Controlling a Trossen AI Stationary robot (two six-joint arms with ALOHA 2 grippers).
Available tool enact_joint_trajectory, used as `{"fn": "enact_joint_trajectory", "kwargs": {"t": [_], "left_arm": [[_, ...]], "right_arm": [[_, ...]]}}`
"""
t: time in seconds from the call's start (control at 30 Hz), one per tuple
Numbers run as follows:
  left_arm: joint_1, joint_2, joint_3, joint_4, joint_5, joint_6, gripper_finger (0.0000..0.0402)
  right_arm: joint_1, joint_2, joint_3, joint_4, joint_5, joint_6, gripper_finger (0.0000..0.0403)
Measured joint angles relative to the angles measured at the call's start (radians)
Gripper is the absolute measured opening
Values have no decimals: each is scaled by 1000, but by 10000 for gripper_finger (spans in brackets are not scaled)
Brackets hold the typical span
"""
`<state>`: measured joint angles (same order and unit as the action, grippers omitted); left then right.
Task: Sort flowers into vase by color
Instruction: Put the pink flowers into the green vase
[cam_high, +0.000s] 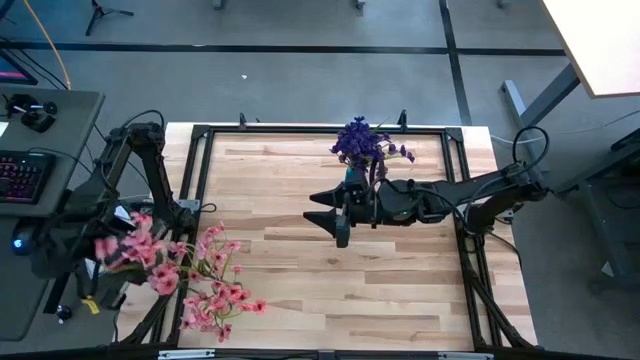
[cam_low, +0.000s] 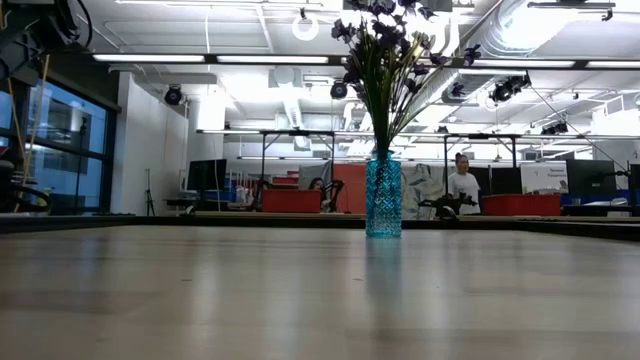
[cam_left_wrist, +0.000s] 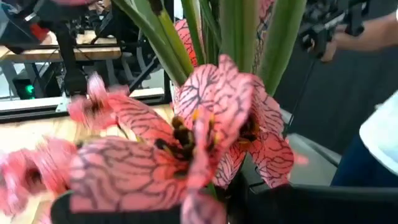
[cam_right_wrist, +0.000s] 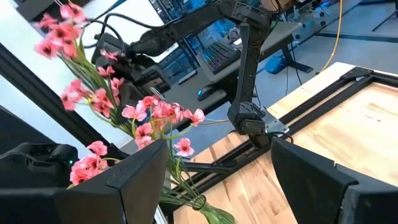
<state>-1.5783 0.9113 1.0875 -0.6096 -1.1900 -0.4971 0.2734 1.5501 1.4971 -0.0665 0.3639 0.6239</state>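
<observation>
Across the pale wooden table (cam_high: 330, 290), your right gripper (cam_high: 336, 221) hangs mid-surface, fingers spread, holding nothing. Near the far edge, purple blossom sprigs (cam_low: 385, 45) stand in a blue textured glass vase (cam_low: 383, 196). Pink veined flowers (cam_high: 190, 275) overhang the left edge in your left gripper (cam_high: 100, 255), fingers pressed together.

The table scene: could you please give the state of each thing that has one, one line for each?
Blue vase: upright at the table's far edge, holding the purple flowers.
Purple flowers: standing in the blue vase.
Pink flowers: bunched at the table's left near corner, stems together; held up by the left gripper.
Left gripper: shut, holding the pink flowers at the table's left edge.
Right gripper: open, empty, over the middle of the table.
</observation>
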Motion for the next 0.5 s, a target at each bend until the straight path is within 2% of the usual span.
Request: {"fn": "enact_joint_trajectory", "kwargs": {"t": [0.17, 0.3, 0.5], "left_arm": [[22, -1, -62, 5, -1, -72, 0], [22, -2, -97, 19, -67, -143, 0], [33, 0, -119, 35, -94, -165, 0]], "right_arm": [[-20, -1, 0, -1, -57, -3, 282], [-32, -1, 0, -4, -62, -14, 282], [-39, -1, 0, -3, -69, -22, 282]]}}
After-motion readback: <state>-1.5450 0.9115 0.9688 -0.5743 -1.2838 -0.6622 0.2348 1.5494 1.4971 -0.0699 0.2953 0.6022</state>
